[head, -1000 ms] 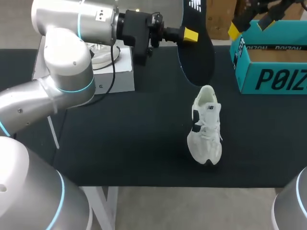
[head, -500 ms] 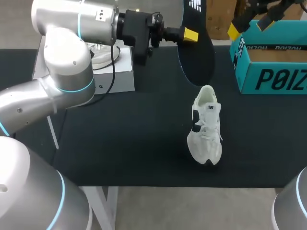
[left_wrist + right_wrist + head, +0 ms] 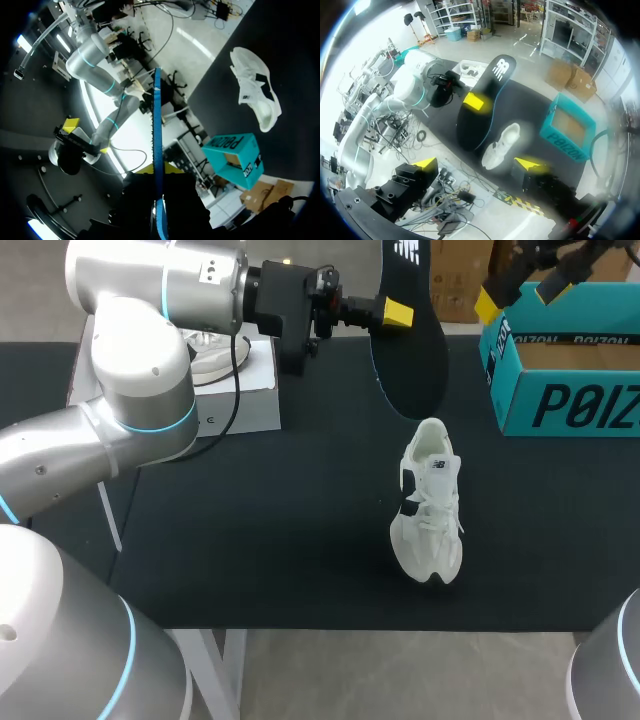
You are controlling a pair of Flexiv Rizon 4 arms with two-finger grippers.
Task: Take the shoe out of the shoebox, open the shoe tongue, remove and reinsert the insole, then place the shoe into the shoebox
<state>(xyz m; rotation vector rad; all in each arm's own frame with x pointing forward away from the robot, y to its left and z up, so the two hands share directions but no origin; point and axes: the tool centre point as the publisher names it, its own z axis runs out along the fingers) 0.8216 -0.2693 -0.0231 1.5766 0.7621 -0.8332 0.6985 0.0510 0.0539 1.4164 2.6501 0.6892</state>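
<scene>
- Pinching the insole (image 3: 415, 360), your left pincer (image 3: 400, 313) was closed on it from both sides. One yellow tip lay on the near face and the other was hidden behind it.
- Insole: black, with a blue rim and a white mark near its upper end. It was held on edge in the air, above the far middle of the tabletop (image 3: 250, 540). In the left wrist view it showed edge-on as a thin blue line (image 3: 156, 145) running out from between the fingers.
- Shoe (image 3: 430, 505): white with dark patches, laces showing. It stood on its sole on the tabletop, right of the middle, with its toe toward your near edge and its heel opening toward the insole. It was clear of both pincers and of the insole.
- Shoebox (image 3: 565, 405): teal, with its top open onto a brown inside. It sat at the far right of the tabletop, apart from the shoe.
- Right pincer (image 3: 523, 292): it hung above the shoebox's far left corner with its yellow tips spread wide and nothing between them. In its own wrist view the pincer (image 3: 477, 163) looked down on the insole (image 3: 480, 105), the shoe (image 3: 501, 145) and the shoebox (image 3: 567, 127).
- Tabletop: covered in black.
</scene>
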